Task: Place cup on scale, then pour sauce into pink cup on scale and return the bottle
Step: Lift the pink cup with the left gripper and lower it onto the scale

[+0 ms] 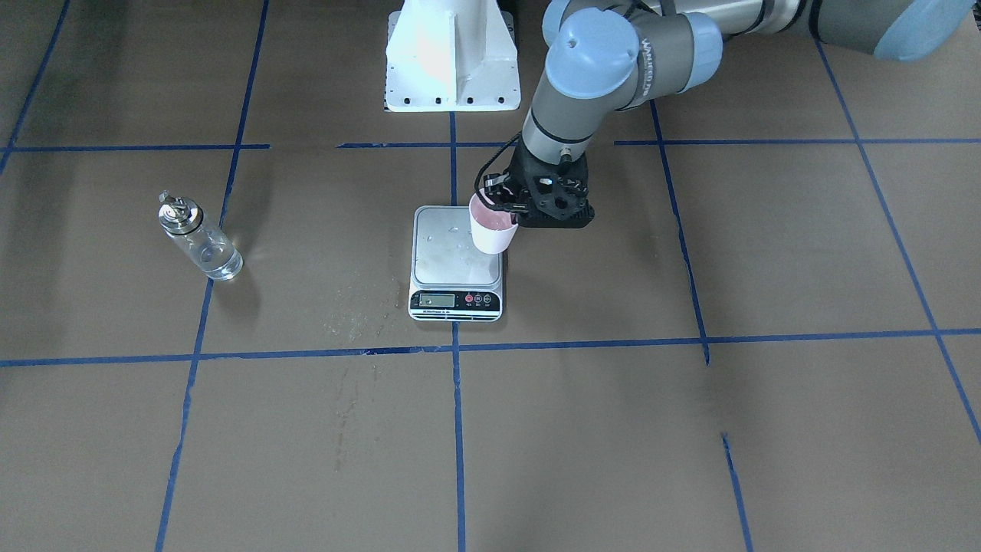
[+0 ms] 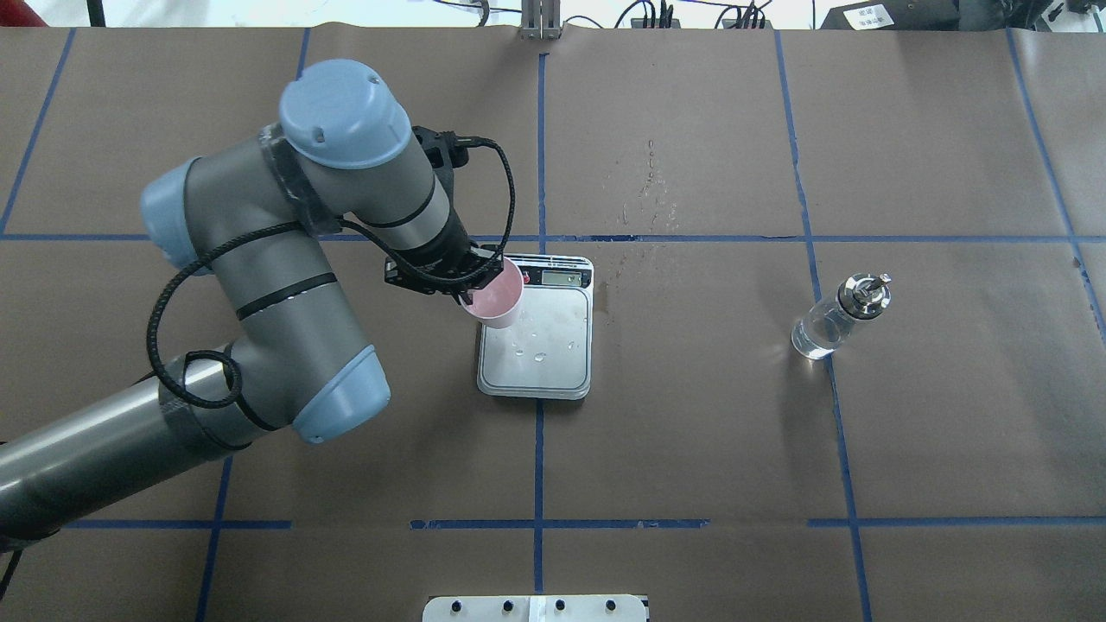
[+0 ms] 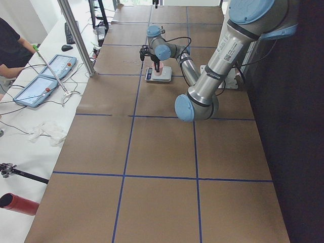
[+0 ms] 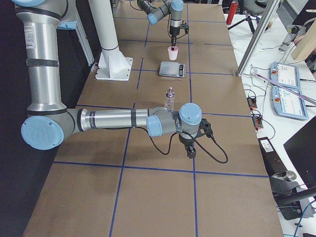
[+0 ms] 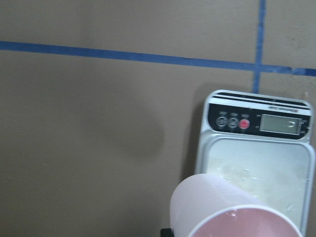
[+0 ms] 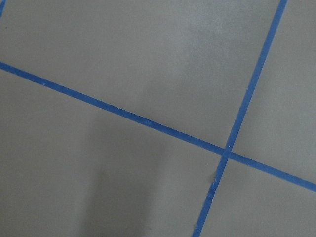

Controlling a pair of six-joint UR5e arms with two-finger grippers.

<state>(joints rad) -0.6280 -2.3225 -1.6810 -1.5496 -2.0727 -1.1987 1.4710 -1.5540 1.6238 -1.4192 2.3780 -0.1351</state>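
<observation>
The left pincer (image 1: 498,203) clamps one smooth pink tapered cup (image 1: 493,236) above one flat metal-topped scale (image 1: 448,253) (droplets (image 1: 460,247) on it). One clear glass bottle (image 1: 201,244) stands well apart. The right pincer (image 4: 190,152) is apart.

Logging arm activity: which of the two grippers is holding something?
The left gripper: it grips the pink cup at the edge of the scale; the right gripper carries nothing.

Opposed high views, scale (image 1: 454,261) in both

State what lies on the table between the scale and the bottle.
No object lies there. The overhead view shows only brown paper between the scale and the bottle, with faint splash marks beside the scale.
</observation>
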